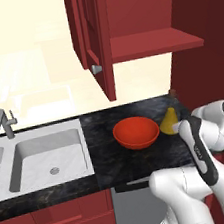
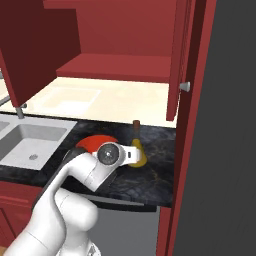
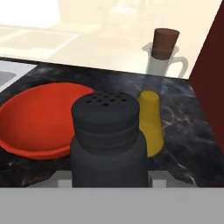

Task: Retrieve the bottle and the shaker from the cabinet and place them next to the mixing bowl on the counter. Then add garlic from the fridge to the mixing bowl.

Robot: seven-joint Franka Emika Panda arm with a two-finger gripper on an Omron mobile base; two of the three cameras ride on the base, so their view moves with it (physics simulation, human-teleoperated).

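In the hand view the black shaker [image 3: 108,140], with a perforated top, fills the middle, and my gripper [image 3: 111,181] is shut on it low over the black counter [image 3: 183,113]. Just behind it stands the bottle [image 3: 151,127], yellow below with a clear neck and a brown stopper. The red-orange mixing bowl [image 3: 41,120] lies to its left. From the base, the bowl [image 1: 135,132] and the bottle [image 1: 170,121] stand side by side, with my arm's hand close beside the bottle [image 2: 138,152]. Above hangs the cabinet [image 1: 145,43], its door open and its shelf bare. The garlic is out of view.
The steel sink [image 1: 45,159] and its faucet [image 1: 2,124] lie left of the bowl. The open cabinet door [image 1: 93,36] hangs over the counter. A red side panel [image 2: 192,125] and a tall dark grey slab [image 2: 225,150] close off the right.
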